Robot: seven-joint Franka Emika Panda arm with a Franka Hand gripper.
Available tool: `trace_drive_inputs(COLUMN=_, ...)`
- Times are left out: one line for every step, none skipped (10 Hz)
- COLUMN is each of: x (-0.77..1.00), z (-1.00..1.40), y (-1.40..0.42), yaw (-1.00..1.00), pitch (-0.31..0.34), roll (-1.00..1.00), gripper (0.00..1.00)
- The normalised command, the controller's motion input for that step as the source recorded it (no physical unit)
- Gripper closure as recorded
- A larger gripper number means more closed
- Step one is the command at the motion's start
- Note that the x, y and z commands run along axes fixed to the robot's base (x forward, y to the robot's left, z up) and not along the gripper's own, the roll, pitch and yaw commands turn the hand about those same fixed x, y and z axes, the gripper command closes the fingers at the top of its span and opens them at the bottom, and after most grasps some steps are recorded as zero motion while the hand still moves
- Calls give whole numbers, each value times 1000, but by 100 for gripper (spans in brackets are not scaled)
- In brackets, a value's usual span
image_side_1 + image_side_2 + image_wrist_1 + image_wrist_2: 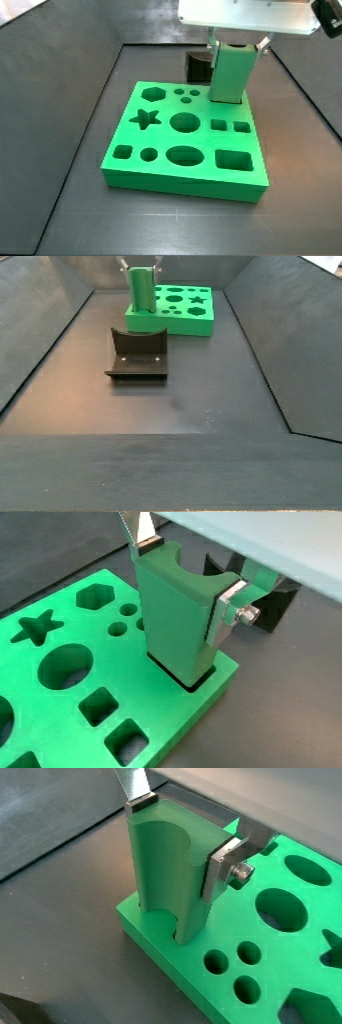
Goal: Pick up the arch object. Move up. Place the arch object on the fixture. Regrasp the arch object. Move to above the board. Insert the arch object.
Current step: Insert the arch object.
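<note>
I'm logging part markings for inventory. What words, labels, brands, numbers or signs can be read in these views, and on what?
None: no readable text on the arch object, the board, the fixture, or the gripper holding the arch object at the board's edge.

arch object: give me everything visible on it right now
The arch object is a bright green block, plastic by the look, tall here and standing upright on end. A rounded groove runs down one long face, clear in a wrist view. Its lower end sits inside a cut-out at a corner of the board; how deep is hidden. The gripper is at its upper end, the jaws closed on opposite faces, silver fingers pressed flat against it. The fixture stands apart, not touching it.
</note>
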Motion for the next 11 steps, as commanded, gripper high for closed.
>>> trace_drive_inputs(x=-103, z=-29, y=0, yaw=0, pitch=-51, roll=-206, gripper=100)
trace_drive_inputs(x=0, z=-109, y=0, yaw=-37, pitch=-83, roll=-244, gripper=100)
trace_drive_inputs(x=189, z=-229, y=0, yaw=-137, pitch=-71, roll=-181, gripper=100)
trace_drive_inputs(x=263, z=-220, y=0, yaw=-169, pitch=-14, roll=-119, gripper=100)
trace_drive_inputs(x=240, z=-237, y=31, yaw=-211, pitch=-3, roll=-76, gripper=100)
trace_drive_inputs(x=117, z=-249, y=69, yaw=-189, pitch=0, roll=-40, gripper=100)
trace_drive_inputs(x=0, z=-309, y=66, yaw=-91, pitch=-56, roll=-43, gripper=100)
trace_drive_inputs(x=0, z=-334, y=49, yaw=-77, pitch=-74, roll=-40, gripper=100)
trace_drive_inputs(x=0, z=-391, y=20, yaw=-54, pitch=-93, roll=-26, gripper=100)
trace_drive_inputs(x=0, z=-426, y=0, yaw=-46, pitch=-99, roll=0, gripper=100)
trace_drive_inputs(x=0, z=-391, y=0, yaw=-37, pitch=-69, roll=0, gripper=100)
